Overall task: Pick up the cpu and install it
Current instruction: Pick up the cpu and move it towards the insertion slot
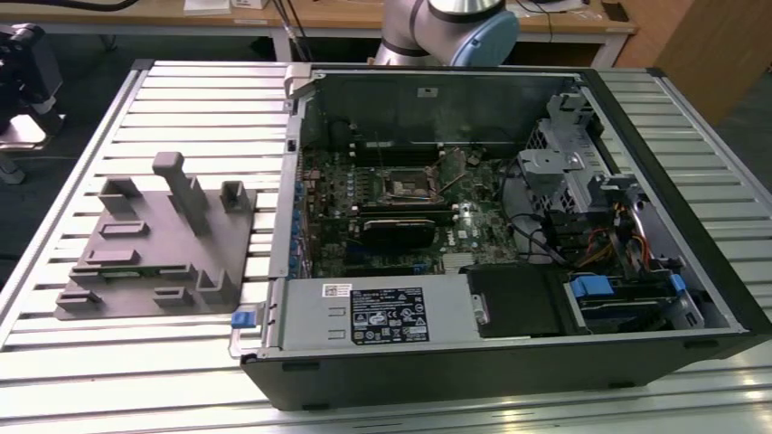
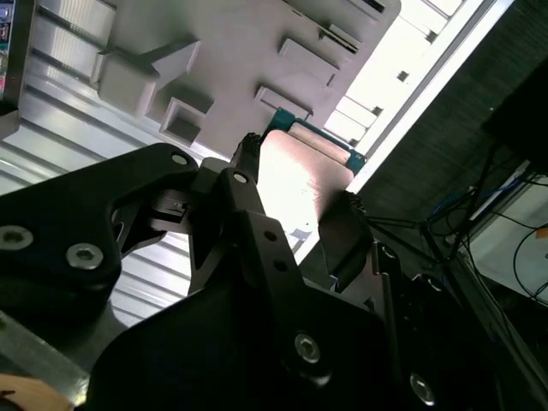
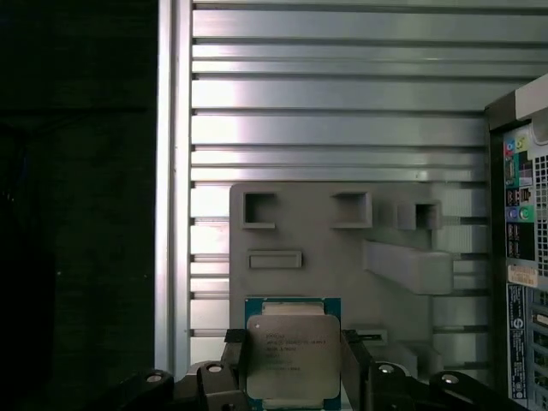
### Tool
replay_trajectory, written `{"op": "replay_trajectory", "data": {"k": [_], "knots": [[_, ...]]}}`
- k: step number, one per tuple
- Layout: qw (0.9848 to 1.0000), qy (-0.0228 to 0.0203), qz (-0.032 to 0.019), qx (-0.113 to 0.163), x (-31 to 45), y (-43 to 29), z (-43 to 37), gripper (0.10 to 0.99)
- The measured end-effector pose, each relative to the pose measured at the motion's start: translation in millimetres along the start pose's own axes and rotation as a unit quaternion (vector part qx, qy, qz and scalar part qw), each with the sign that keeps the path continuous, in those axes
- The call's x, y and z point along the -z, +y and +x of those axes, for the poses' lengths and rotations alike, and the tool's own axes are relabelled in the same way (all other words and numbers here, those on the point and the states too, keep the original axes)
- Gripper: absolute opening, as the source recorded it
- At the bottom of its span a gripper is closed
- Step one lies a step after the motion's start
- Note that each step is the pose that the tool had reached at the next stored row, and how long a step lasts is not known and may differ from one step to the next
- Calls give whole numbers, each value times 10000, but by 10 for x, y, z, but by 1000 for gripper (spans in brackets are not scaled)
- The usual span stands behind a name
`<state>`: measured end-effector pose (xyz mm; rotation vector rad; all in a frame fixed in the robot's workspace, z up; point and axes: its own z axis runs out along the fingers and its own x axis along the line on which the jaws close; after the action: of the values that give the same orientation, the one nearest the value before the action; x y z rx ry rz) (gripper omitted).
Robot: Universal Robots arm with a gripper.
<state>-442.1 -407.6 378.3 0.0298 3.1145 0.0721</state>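
The cpu (image 3: 293,342) is a small square chip with a pale silver top and a green edge. It sits between the two black fingers (image 3: 238,364) of my gripper (image 3: 294,364), which is shut on its opposite sides. In the second wrist view the cpu (image 2: 300,180) shows as a bright plate clamped by the gripper (image 2: 295,205). The chip hangs well above the grey fixture (image 3: 342,248), over the fixture's near edge. The square black-framed socket (image 1: 410,188) lies on the motherboard inside the open computer case (image 1: 675,298).
The grey fixture (image 1: 157,244) with raised posts and pockets lies on the slatted metal table (image 1: 181,99), at the exterior view's left of the case. A black heatsink (image 1: 396,231) sits just below the socket. The arm's base (image 1: 447,27) stands behind the case.
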Motion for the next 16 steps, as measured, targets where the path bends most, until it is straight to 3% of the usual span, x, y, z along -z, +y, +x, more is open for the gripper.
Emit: {"op": "replay_trajectory", "data": {"k": [16], "knots": [[10000,1,0,0,-7,6,-319,529]]}}
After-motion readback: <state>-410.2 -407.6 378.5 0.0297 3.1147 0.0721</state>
